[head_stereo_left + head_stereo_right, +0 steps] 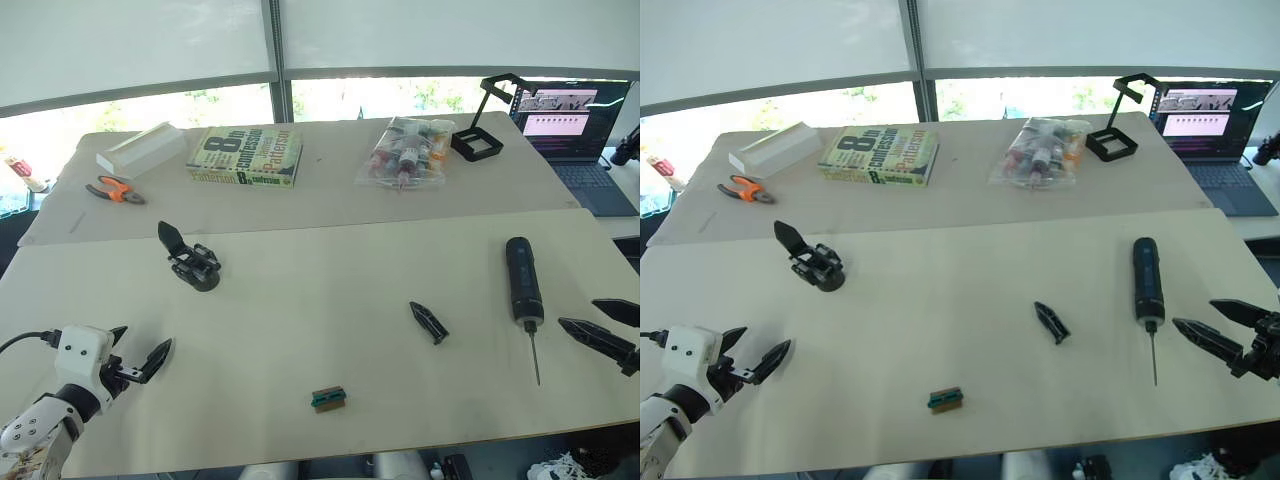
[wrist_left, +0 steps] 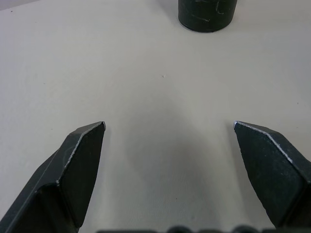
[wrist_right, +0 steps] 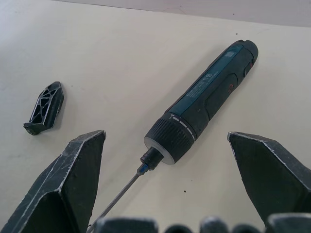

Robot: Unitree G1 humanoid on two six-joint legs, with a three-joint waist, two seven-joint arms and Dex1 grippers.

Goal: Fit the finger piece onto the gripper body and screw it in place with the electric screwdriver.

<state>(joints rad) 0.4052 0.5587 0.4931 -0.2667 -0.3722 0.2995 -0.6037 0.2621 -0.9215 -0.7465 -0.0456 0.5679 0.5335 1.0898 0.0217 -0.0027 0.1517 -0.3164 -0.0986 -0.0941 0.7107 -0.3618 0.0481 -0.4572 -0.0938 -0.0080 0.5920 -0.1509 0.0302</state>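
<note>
A pale work table (image 1: 300, 330) stands before a window, with a second table behind it carrying a book (image 1: 246, 155), pliers (image 1: 113, 189), a white box (image 1: 140, 148), a bag of small bottles (image 1: 405, 150), a black stand (image 1: 485, 120) and a laptop (image 1: 580, 130).

The gripper body (image 1: 190, 260) stands on the robot's left half of the near table, its single finger pointing up and back. The finger piece (image 1: 428, 322) lies loose near the centre-right, well apart from the body. The electric screwdriver (image 1: 523, 282) lies flat to the right, bit toward the near edge. A small green-and-brown block (image 1: 328, 399) sits near the front edge.

The left gripper (image 1: 140, 355) hangs low over bare table, fingers apart and empty, the base of the gripper body ahead of it. The right gripper (image 1: 605, 328) hovers just beside the screwdriver, jaws spread wide, holding nothing.

Assessment: no part is yet fitted. Risks: the round screwdriver may roll if one fingertip touches first; a grasp near the collar could leave the bit badly angled. The small finger piece could skid on the smooth surface when pinched.
</note>
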